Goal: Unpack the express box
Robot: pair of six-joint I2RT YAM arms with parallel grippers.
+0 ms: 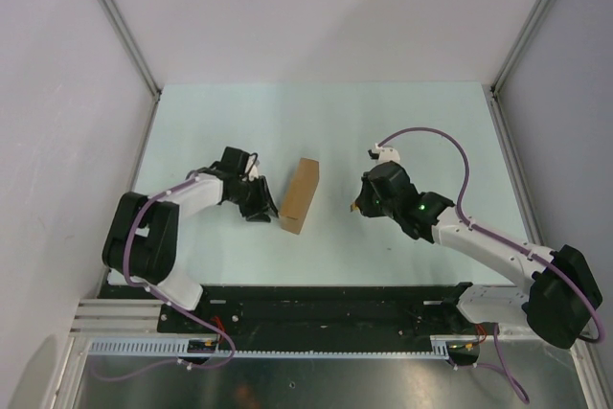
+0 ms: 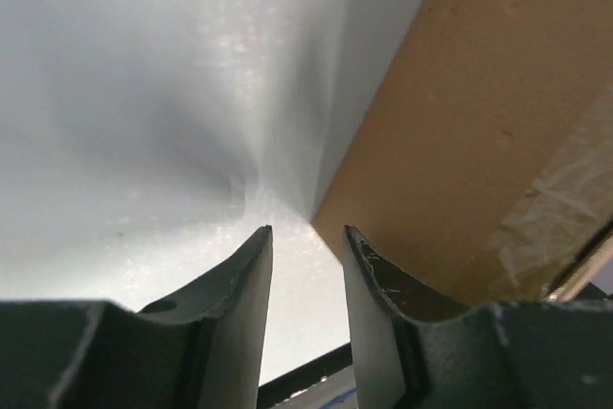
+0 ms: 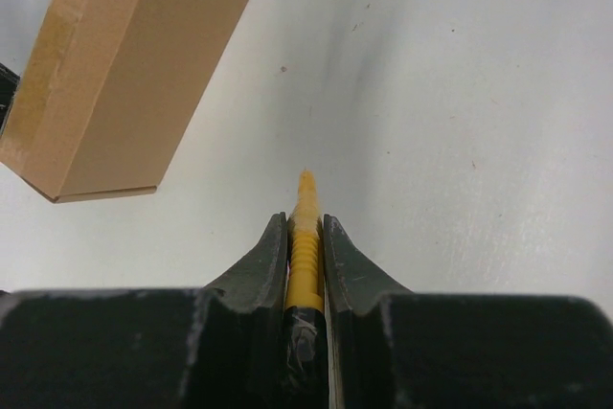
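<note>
The express box (image 1: 300, 195) is a small brown cardboard carton lying closed on the pale table, between the two arms. In the left wrist view the box (image 2: 479, 122) fills the right side, with clear tape on its edge. My left gripper (image 1: 261, 206) sits just left of the box's near end; its jaws (image 2: 308, 232) stand apart with only table between them, the right finger close to the box's corner. My right gripper (image 1: 356, 205) is a little to the right of the box, shut (image 3: 305, 222) on a yellow-and-black utility knife (image 3: 305, 256) whose tip points forward. The box (image 3: 124, 74) lies to its upper left.
A black rail (image 1: 326, 299) runs along the table's near edge by the arm bases. Metal frame posts (image 1: 120, 21) and white walls close in the sides and back. A purple cable (image 1: 450, 146) loops above the right arm.
</note>
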